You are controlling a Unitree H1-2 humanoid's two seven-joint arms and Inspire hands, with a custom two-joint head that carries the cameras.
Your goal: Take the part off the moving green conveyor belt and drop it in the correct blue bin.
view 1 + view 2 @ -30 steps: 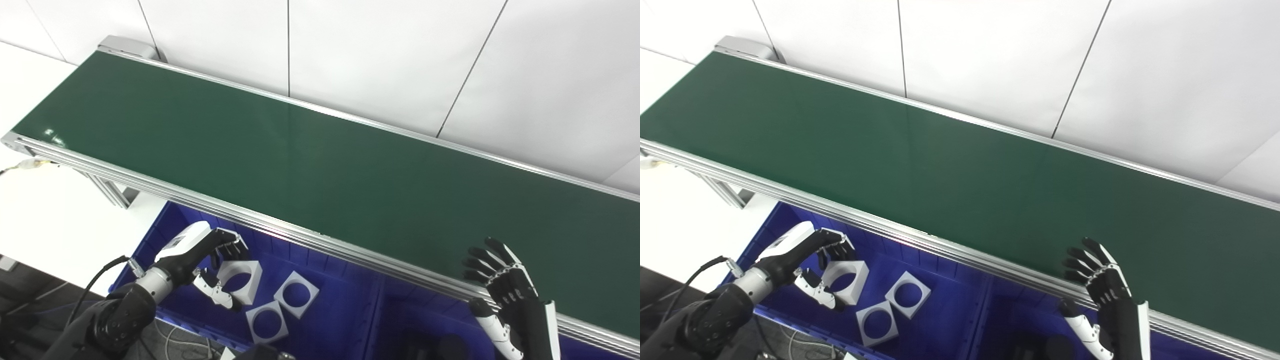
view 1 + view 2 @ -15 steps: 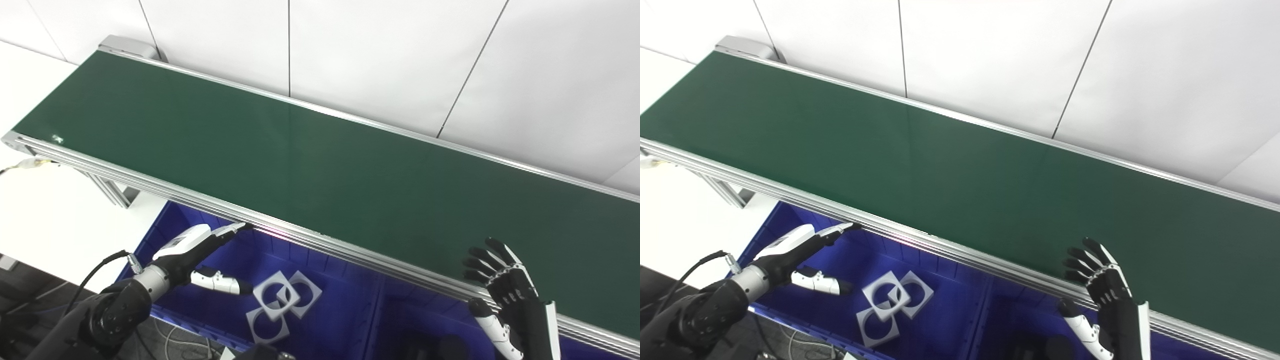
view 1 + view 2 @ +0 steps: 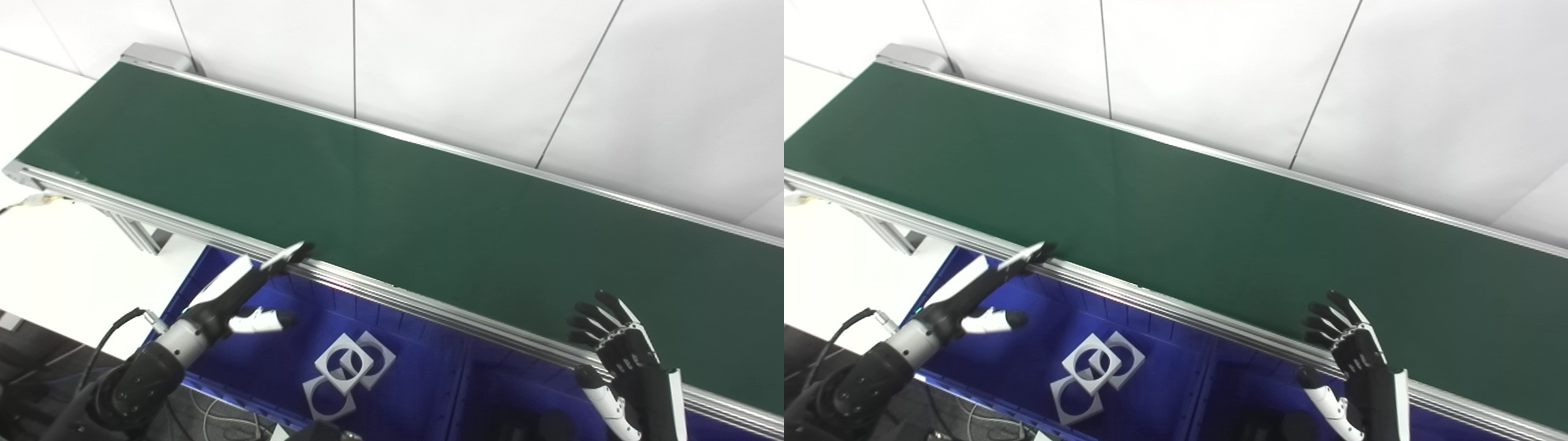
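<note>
While left hand (image 3: 236, 297) reaches belt (image 3: 380, 202) edge — fingers spread, empty; rt hand (image 3: 618, 361) likewise.

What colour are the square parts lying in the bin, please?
The square parts are white, clearest in the left eye view.

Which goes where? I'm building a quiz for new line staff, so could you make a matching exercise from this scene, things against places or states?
Things:
1. white square parts with round holes
2. left hand
3. right hand
4. green conveyor belt

Places or states:
A. bare, no part on it
B. piled in the blue bin
C. open, fingertips at the belt's near rail above the bin
D. open, fingers spread upward at the lower right

Pairs: 1-B, 2-C, 3-D, 4-A
</note>
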